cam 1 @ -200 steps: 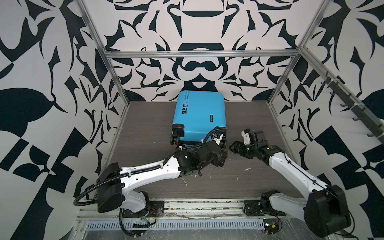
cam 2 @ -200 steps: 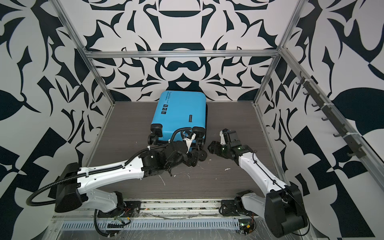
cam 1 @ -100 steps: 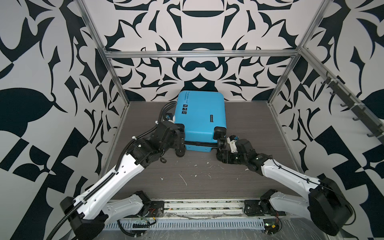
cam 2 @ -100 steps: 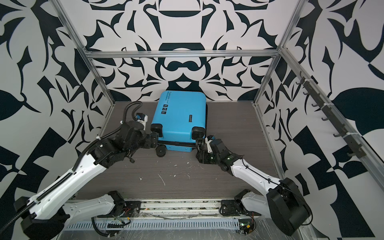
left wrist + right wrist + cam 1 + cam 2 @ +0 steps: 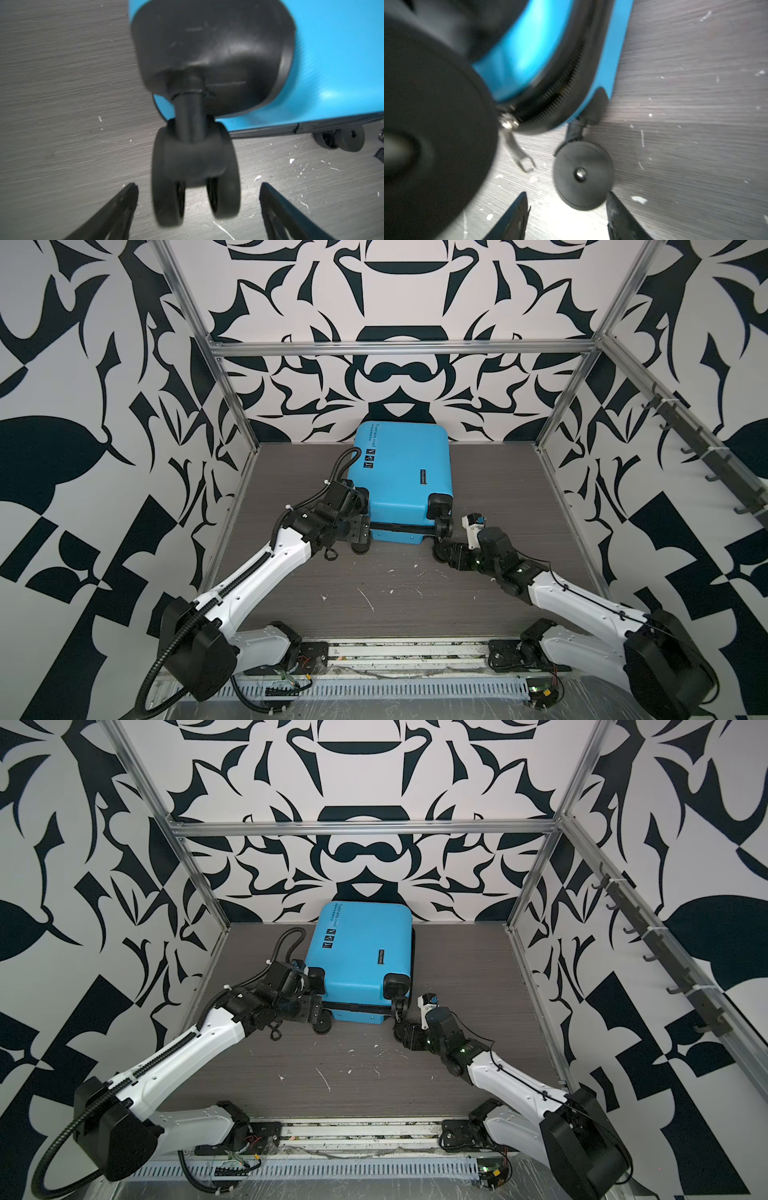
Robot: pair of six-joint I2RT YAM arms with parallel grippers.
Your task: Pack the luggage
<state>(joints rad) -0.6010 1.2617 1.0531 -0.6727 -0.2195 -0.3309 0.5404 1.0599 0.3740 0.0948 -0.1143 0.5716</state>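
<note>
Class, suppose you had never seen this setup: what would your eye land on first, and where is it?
The bright blue luggage stands out most, lying flat and closed at the back middle of the grey table, against black-and-white patterned walls. At its near end, the left gripper is open astride the near-left wheel, and the right gripper is open at the near-right wheel.
</note>
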